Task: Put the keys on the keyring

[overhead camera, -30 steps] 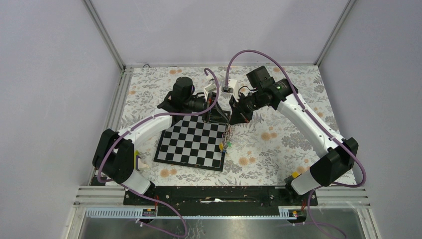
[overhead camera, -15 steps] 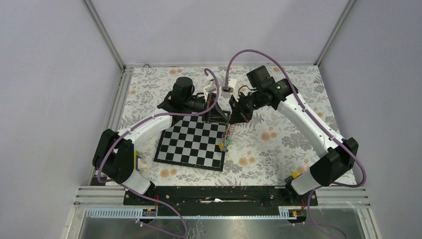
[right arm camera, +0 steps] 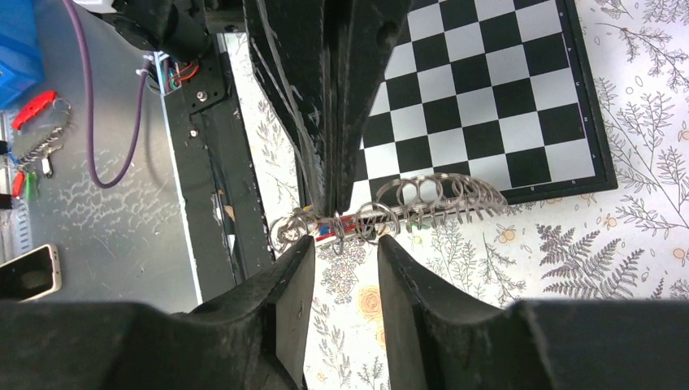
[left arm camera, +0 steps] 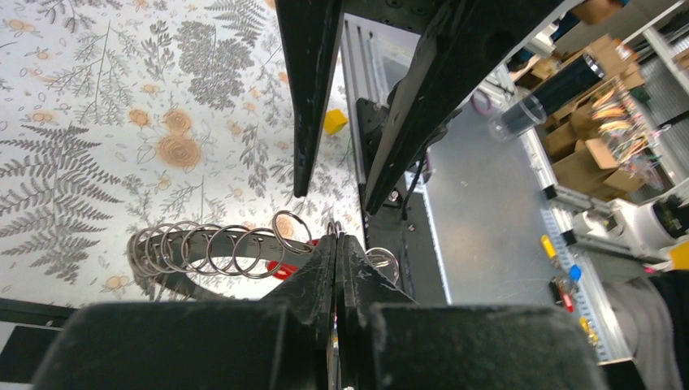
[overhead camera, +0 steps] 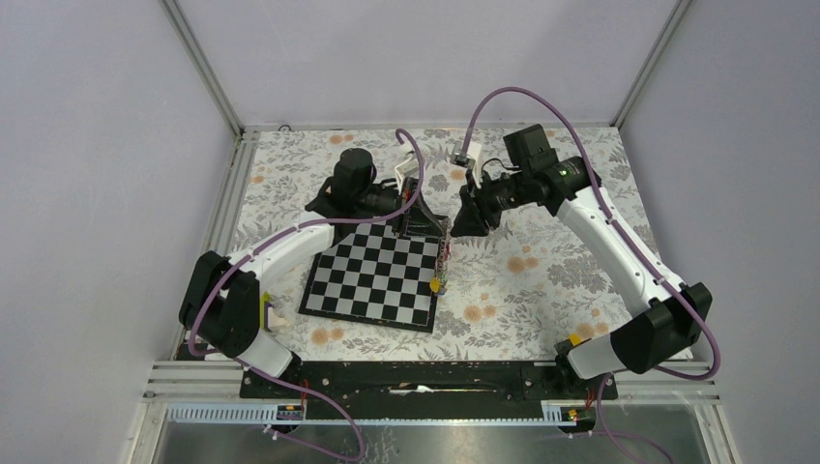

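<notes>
My left gripper (left arm camera: 335, 238) is shut on the rim of the grey keyring (left arm camera: 172, 284), held in the air over the chessboard's (overhead camera: 372, 275) right edge. Several small wire loops of the keys (left arm camera: 219, 248) are strung along the ring, with a red tag (left arm camera: 280, 270) beneath. In the top view the keys (overhead camera: 441, 269) dangle below my left gripper (overhead camera: 432, 230), a yellow tag (overhead camera: 437, 286) lowest. My right gripper (right arm camera: 337, 244) is open, just short of the keyring (right arm camera: 443, 201), with nothing between its fingers (right arm camera: 296, 272). From above, the right gripper (overhead camera: 462, 224) sits right of the left one.
The chessboard (right arm camera: 487, 97) lies on a floral tablecloth (overhead camera: 541, 261). Purple cables (overhead camera: 503, 97) arc over both arms. The black base rail (overhead camera: 416, 377) runs along the near edge. Grey walls enclose the table on three sides.
My right gripper has opened and drawn back to the right, away from the ring. The left gripper has shut on the keyring, and the dangling keys have shifted slightly.
</notes>
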You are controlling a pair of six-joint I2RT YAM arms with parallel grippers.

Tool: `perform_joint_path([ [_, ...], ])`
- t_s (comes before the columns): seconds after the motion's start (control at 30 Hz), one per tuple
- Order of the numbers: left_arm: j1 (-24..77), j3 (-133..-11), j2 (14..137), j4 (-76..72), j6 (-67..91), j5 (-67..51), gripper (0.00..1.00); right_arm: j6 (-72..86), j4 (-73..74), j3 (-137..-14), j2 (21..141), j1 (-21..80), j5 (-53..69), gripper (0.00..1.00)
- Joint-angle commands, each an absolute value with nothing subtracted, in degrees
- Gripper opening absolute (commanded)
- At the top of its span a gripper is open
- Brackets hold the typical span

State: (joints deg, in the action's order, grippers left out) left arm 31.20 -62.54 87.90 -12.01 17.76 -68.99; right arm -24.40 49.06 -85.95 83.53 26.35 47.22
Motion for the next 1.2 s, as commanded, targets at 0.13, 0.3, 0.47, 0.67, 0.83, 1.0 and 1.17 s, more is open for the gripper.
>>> perform_joint_path([
  [0.13, 30.7, -60.2, 86.7, -34.1, 34.3, -71.8, 0.00, -22.1, 44.0, -82.4, 80.3, 24.5, 56.2, 0.43],
  [0.3, 30.8, -59.1, 86.9, -38.6, 37.9, -71.5, 0.00, -22.5, 43.6, -81.9, 80.5, 24.5, 58.1, 0.43],
  [0.47, 30.7, -58.8, 86.9, -40.0, 39.1, -71.3, 0.00, -22.5, 43.2, -81.3, 80.4, 24.5, 58.6, 0.40],
  [0.67, 30.7, -58.7, 87.1, -40.4, 39.5, -71.1, 0.00, -22.5, 43.0, -80.7, 80.1, 24.5, 59.0, 0.29],
  [0.83, 30.7, -58.5, 87.1, -40.6, 39.5, -71.0, 0.00, -22.5, 43.0, -80.6, 80.0, 24.5, 59.4, 0.16],
  [1.0, 30.6, -58.1, 87.3, -40.5, 39.0, -70.7, 0.00, -22.7, 43.3, -81.0, 79.9, 24.5, 59.6, 0.03],
  [1.17, 30.6, -58.1, 87.0, -36.9, 35.3, -70.0, 0.00, -23.0, 43.7, -81.2, 79.5, 24.5, 58.1, 0.00],
])
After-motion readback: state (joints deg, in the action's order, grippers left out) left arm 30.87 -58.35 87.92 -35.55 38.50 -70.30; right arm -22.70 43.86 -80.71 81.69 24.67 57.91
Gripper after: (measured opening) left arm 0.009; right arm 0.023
